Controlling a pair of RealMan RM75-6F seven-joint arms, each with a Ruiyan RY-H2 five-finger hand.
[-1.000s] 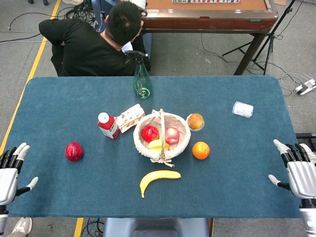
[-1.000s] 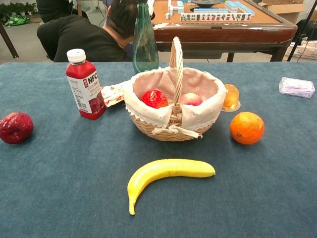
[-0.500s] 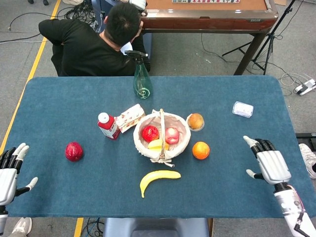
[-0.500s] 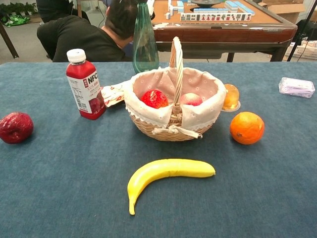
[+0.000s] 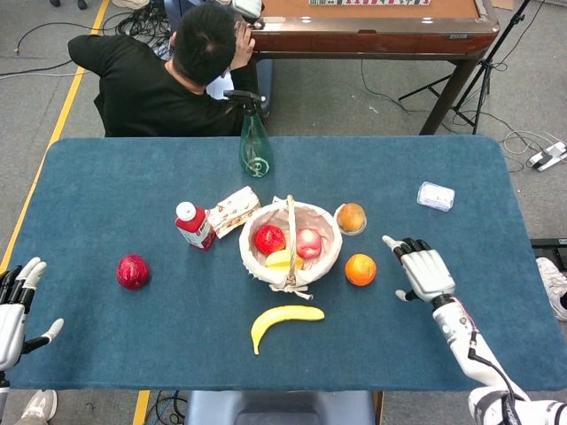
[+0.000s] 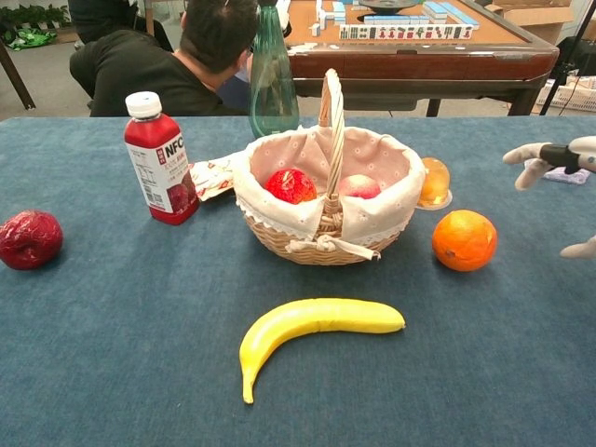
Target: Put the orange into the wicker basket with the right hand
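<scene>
Your right robot hand (image 5: 425, 269) has moved in over the bench (image 5: 106, 195), fingers spread and holding nothing, now near the orange (image 5: 361, 269) but apart from it.
The orange sits on the bench just right of the wicker basket (image 5: 290, 241), with nothing between it and your robot hand. Your left robot hand (image 5: 16, 312) waits open at the bench edge. Count one banana (image 5: 283, 320), one juice bottle (image 5: 194, 225), one spray bottle (image 5: 254, 142), and three fruits in the basket.
</scene>
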